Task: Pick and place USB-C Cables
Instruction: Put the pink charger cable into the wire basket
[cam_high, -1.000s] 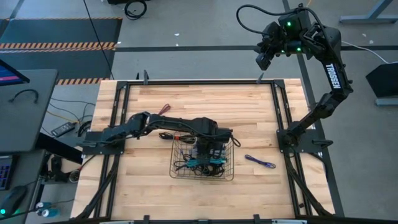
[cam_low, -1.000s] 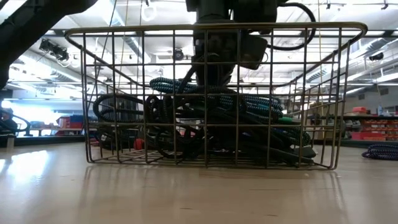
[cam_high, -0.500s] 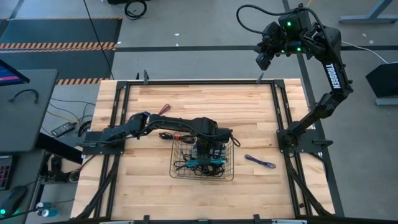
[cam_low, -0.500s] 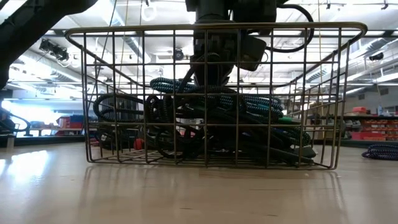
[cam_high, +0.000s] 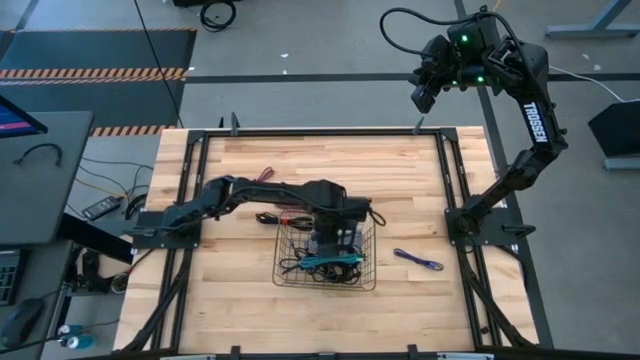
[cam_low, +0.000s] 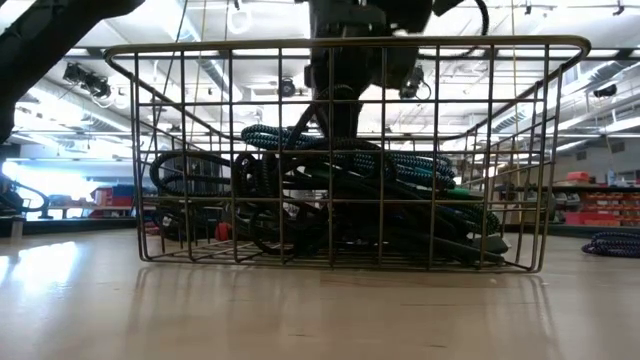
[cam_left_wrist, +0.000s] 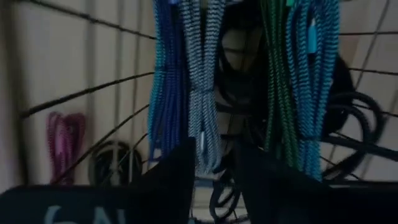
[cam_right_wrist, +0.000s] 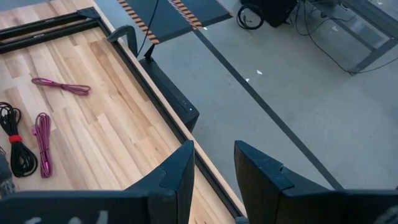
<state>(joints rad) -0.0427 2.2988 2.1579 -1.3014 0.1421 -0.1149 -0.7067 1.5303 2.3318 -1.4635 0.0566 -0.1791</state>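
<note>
Item one, as I read it from my station: a wire mesh basket (cam_high: 326, 257) of thin dark rods in a square grid, open-topped with a rounded rim, standing on the pale butcher-block table (cam_high: 320, 160). It holds a tangled heap of USB-C cables (cam_low: 330, 195), braided and smooth: black loops, a teal-and-black woven one lying across the top, a green one low at one end.

Item two: the left gripper (cam_high: 335, 238), hanging over the basket with its dark flat fingers (cam_left_wrist: 177, 171) parted and a gap showing between them. In its wrist view, blue (cam_left_wrist: 166, 81), grey-white (cam_left_wrist: 204, 81), green and teal braided strands run just ahead of the fingertips; I see nothing clamped between them.

Item three: loose cables on bare wood. A purple cable (cam_high: 418, 260) lies beside the basket on the right arm's side; a magenta strand (cam_right_wrist: 61, 86), a folded magenta bundle (cam_right_wrist: 42, 143) and a black coil with a red tie (cam_right_wrist: 18, 146) lie on the far side.

Item four: the right gripper (cam_high: 424, 95), raised off the table's far edge above grey floor, fingers apart and empty.
</note>
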